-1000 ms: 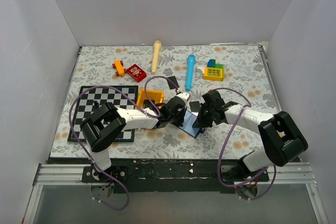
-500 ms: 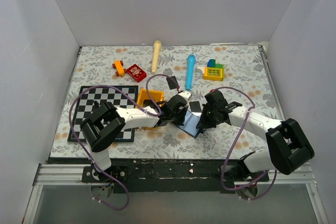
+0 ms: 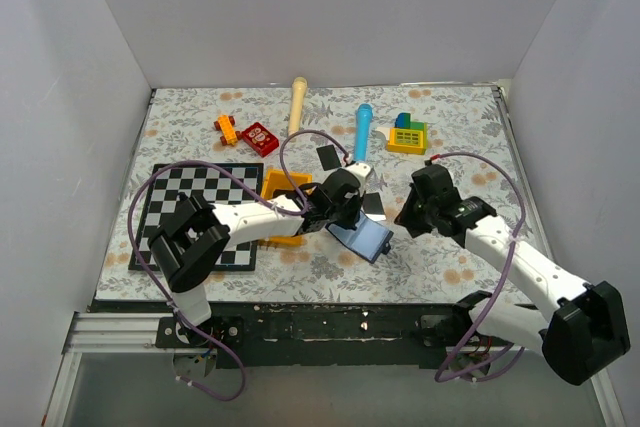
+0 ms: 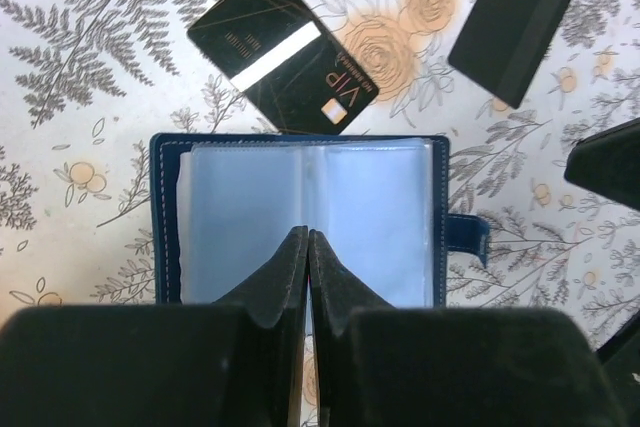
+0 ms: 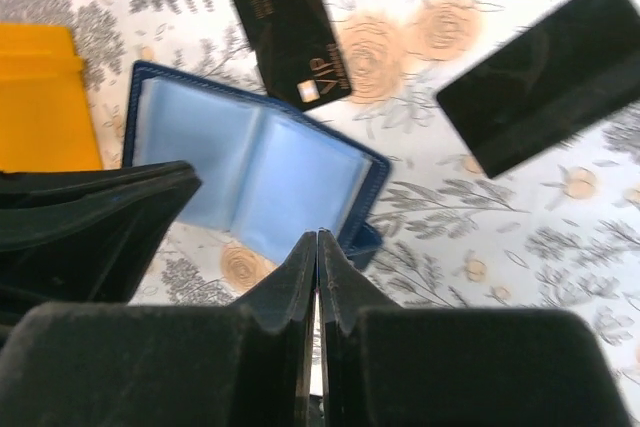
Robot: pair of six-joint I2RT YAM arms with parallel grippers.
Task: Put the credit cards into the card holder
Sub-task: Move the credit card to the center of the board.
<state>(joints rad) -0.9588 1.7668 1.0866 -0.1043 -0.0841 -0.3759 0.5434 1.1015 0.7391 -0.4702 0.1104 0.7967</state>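
1. Our left gripper [image 4: 307,237] has its fingers pressed together with nothing between them. The tips are down over the middle fold of the card holder [image 4: 240,217], and its arm reaches in low from the holder's left.
2. Our right gripper [image 5: 317,239] also shows its fingers pinched together and empty. It hangs off the holder's right side, with its arm stretched long from the near right.
3. A second ago the right gripper sat at the holder's right edge. It has since drawn back, and the top view now shows more of the holder's blue inside.
4. The holder lies open with its light blue clear pockets facing up. Both credit cards lie outside it. The one marked VIP [image 4: 283,47] has a corner at the holder's far edge, and the other [image 4: 513,22] lies apart, farther beyond.
5. A yellow box [image 3: 285,185] sits just left of the holder. The left arm crosses it, so we cannot tell what it holds.
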